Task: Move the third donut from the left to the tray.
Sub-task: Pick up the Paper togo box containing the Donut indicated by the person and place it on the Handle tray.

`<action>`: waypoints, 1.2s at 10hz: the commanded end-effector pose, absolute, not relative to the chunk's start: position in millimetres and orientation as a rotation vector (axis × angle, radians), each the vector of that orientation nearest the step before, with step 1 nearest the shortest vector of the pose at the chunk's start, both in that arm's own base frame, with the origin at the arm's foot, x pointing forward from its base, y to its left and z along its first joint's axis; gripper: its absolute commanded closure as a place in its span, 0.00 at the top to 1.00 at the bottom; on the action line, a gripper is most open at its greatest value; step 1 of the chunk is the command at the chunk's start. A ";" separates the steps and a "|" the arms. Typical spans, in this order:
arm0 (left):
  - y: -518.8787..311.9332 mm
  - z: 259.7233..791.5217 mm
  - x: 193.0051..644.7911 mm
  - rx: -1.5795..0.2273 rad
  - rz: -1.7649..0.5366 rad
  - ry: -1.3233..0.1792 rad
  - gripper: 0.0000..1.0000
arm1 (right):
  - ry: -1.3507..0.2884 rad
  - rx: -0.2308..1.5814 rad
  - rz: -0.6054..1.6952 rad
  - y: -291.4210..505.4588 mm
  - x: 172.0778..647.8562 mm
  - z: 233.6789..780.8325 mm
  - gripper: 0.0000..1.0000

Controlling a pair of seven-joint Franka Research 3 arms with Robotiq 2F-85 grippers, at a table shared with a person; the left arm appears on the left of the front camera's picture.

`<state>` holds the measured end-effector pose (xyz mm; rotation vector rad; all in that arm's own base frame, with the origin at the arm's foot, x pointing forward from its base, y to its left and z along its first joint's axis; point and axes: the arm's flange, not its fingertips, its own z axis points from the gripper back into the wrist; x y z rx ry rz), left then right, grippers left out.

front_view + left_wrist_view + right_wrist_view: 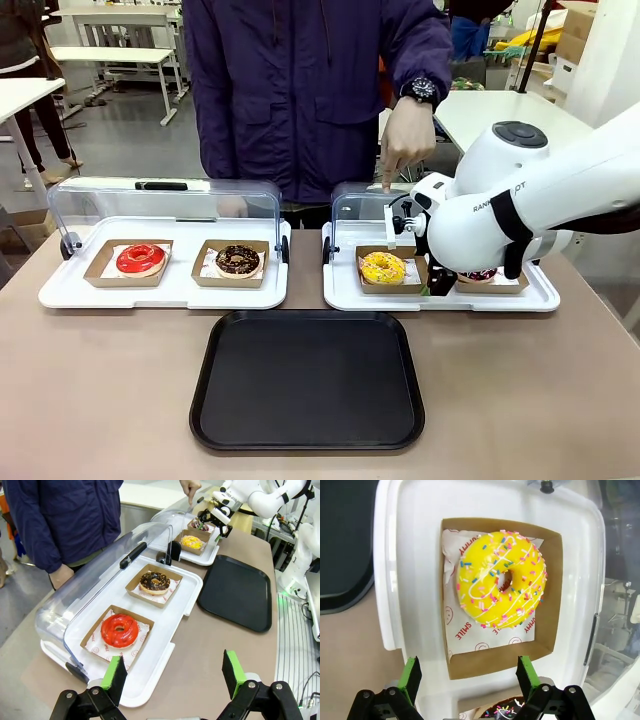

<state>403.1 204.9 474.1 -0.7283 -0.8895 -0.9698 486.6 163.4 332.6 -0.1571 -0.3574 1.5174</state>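
Observation:
The third donut (383,267) (501,578) has yellow glaze and coloured sprinkles. It lies in a brown cardboard holder (550,595) on the right white tray (340,292), under a raised clear lid. My right gripper (437,283) (469,677) is open just beside the holder's right side. In the right wrist view the holder's near edge lies between the green pads (412,674). The black tray (307,380) (240,592) lies empty at the table's front middle. My left gripper (174,679) is open and holds nothing, held up away from the left white tray.
The left white tray (60,290) holds a red donut (141,259) and a chocolate donut (238,260) under a raised clear lid. A dark donut (482,275) sits partly hidden behind my right arm. A person's hand (405,150) rests on the right lid.

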 end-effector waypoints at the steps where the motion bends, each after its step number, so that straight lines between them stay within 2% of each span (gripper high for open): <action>1: 205.0 475.9 401.5 -0.734 -0.982 -0.898 1.00 | -0.370 -0.188 1.499 168.3 502.4 327.7 1.00; 7: 205.0 475.9 401.5 -0.734 -0.982 -0.898 1.00 | -0.347 -0.141 1.504 165.3 523.9 312.3 1.00; 8: 205.0 475.9 401.5 -0.734 -0.982 -0.898 1.00 | -0.332 -0.124 1.504 165.0 525.2 310.4 0.40; 9: 205.0 475.9 401.5 -0.734 -0.982 -0.898 1.00 | -0.327 -0.119 1.501 164.5 525.6 309.7 0.41; 10: 205.0 475.9 401.5 -0.734 -0.982 -0.898 1.00 | -0.321 -0.107 1.503 164.8 525.7 308.9 0.00; 11: 205.0 475.9 401.5 -0.734 -0.982 -0.898 1.00 | -0.317 -0.099 1.509 163.9 526.0 309.3 0.35; 12: 205.0 475.9 401.5 -0.734 -0.982 -0.898 1.00 | -0.312 -0.089 1.518 164.3 525.6 309.2 0.00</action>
